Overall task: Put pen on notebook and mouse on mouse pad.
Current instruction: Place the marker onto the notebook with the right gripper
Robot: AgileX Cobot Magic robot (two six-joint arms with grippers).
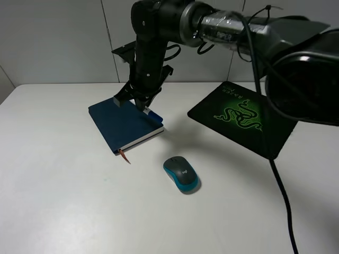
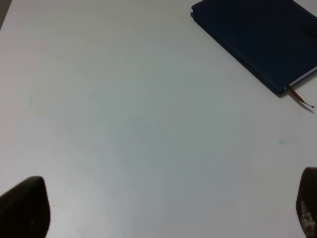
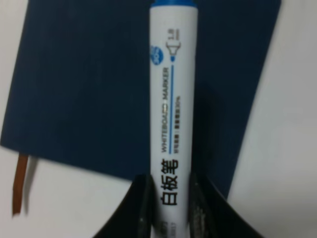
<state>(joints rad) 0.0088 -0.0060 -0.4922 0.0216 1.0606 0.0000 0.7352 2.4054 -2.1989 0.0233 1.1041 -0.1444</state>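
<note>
My right gripper (image 1: 139, 100) reaches across the middle and hangs over the far right part of the navy notebook (image 1: 122, 126). It is shut on the white pen (image 3: 171, 99), whose blue cap points away from the fingers (image 3: 141, 208). The pen (image 1: 150, 112) is held above the notebook (image 3: 74, 89) near its right edge, clear of the cover. The grey and teal mouse (image 1: 181, 174) sits on the bare table in front of the notebook. The black mouse pad (image 1: 241, 119) with its green emblem lies at the right. My left gripper (image 2: 166, 213) is open over bare table.
The white table (image 1: 63, 201) spreads to the left and front. A black cable (image 1: 283, 201) runs down the right side by the pad's front corner. The notebook (image 2: 262, 39) with its ribbon bookmark (image 2: 301, 99) shows at the edge of the left wrist view.
</note>
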